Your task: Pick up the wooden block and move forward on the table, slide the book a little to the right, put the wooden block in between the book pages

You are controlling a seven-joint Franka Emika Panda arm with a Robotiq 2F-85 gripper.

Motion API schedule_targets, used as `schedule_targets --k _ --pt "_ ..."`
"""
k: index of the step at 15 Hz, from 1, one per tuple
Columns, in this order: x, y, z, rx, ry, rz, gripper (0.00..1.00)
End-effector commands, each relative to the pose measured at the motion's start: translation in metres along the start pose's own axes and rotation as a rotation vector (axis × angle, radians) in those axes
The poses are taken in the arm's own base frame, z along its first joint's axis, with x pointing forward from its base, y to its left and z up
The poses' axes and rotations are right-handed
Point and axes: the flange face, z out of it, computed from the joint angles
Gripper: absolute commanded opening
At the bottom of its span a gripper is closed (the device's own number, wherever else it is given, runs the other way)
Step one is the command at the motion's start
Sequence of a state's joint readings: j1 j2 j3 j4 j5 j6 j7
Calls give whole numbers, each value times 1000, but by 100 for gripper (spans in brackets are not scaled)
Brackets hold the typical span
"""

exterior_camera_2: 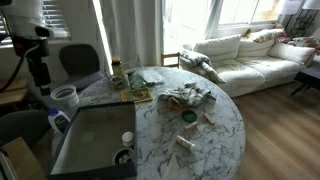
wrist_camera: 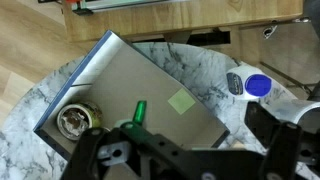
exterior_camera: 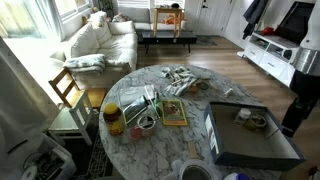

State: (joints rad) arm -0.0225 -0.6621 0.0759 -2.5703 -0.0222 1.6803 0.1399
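The olive-yellow book (exterior_camera: 174, 112) lies flat near the middle of the round marble table (exterior_camera: 190, 150); it also shows in an exterior view (exterior_camera_2: 137, 96). A small pale wooden block (exterior_camera_2: 207, 119) lies on the table's sofa side, far from the arm. My gripper (wrist_camera: 188, 138) hangs high above the dark grey tray (wrist_camera: 120, 80). Its fingers stand wide apart with nothing between them. In an exterior view the arm (exterior_camera_2: 38, 58) stands at the table's edge beside the tray. The book and the block are out of the wrist view.
The tray (exterior_camera: 262, 148) holds a round tin (wrist_camera: 75, 121), a small white-lidded jar and a yellow note (wrist_camera: 182, 100). A blue-capped bottle (wrist_camera: 257, 85) and a white cup (exterior_camera_2: 65, 97) stand by it. A jar (exterior_camera: 113, 119) and crumpled clutter (exterior_camera: 180, 80) sit near the book.
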Motion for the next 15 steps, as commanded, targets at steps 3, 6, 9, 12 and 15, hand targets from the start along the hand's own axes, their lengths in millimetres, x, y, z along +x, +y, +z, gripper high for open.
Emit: schedule_targets --k 3,6,9,12,15 --pt "0 0 0 0 -1 0 100" --pt "0 0 0 0 -1 0 100" --pt "20 -47 0 21 54 -208 100" --pt "34 -116 -8 10 114 -374 100" --pt "42 -192 -12 -6 179 -542 100"
